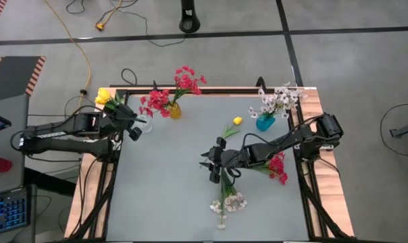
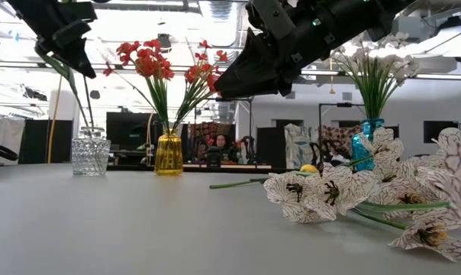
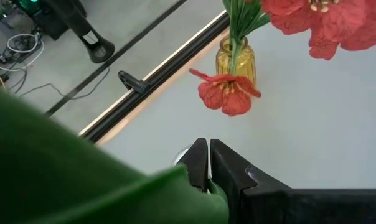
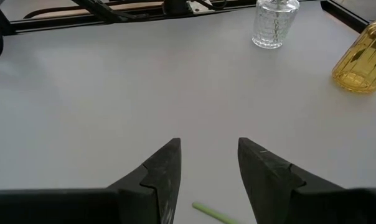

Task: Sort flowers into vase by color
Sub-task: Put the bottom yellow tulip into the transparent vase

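My left gripper (image 1: 134, 128) is shut on a yellow flower (image 1: 103, 96), just above a clear glass vase (image 2: 91, 155) near the table's far left corner. A yellow vase (image 1: 175, 111) holds red sprays (image 1: 169, 94), and a blue vase (image 1: 265, 123) holds white sprays (image 1: 279, 98). Lying flat on the table are a yellow bud (image 1: 236, 121), a red spray (image 1: 278, 167) and white sprays (image 1: 228, 201). My right gripper (image 1: 213, 166) hovers open over mid-table, by the stems of the lying white sprays; a green stem end (image 4: 211, 213) shows below its fingers. My left gripper pinches the yellow flower's green stem (image 3: 208, 184) between its two fingers. The stem is lifted and tilted, and its lower part (image 2: 84, 107) slants down to the clear vase's mouth. A broad green leaf (image 3: 63, 168) hides the rest of the stem in the wrist view.
The three vases stand along the table's far edge, with the loose flowers on the right half and near the front. The grey tabletop (image 1: 170, 182) between the arms is bare. Cables and a stand base (image 1: 189, 20) lie on the floor beyond the table frame.
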